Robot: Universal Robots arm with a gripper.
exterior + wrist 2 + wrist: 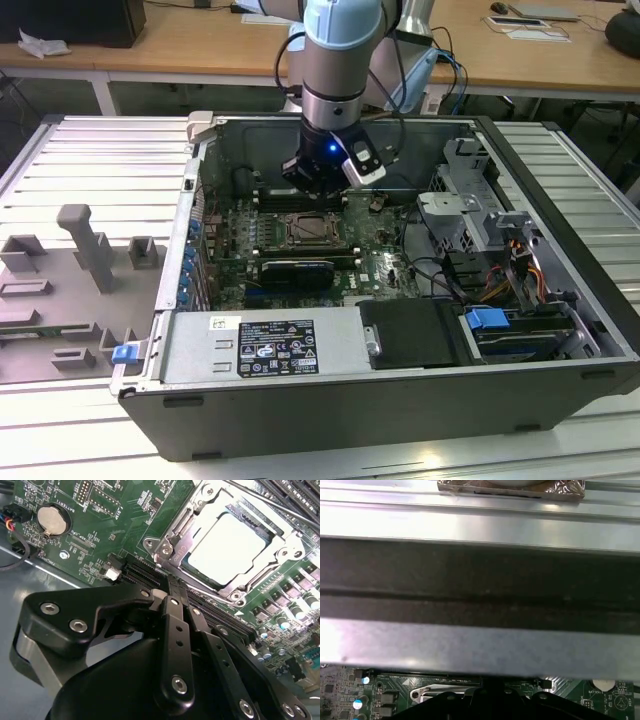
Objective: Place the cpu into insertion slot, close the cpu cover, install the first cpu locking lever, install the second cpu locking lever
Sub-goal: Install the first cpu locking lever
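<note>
With its fingers closed together and holding nothing, the gripper (169, 587) hangs just above the motherboard (100, 525) beside the socket, where the cpu (226, 547) lies seated in the insertion slot with the cpu cover (260, 562) folded down around it.

The cpu (227, 547) lies flat in its socket, pale silvery top up. The cpu cover (172, 537) (thin silvery frame) sits closed around it.
</note>
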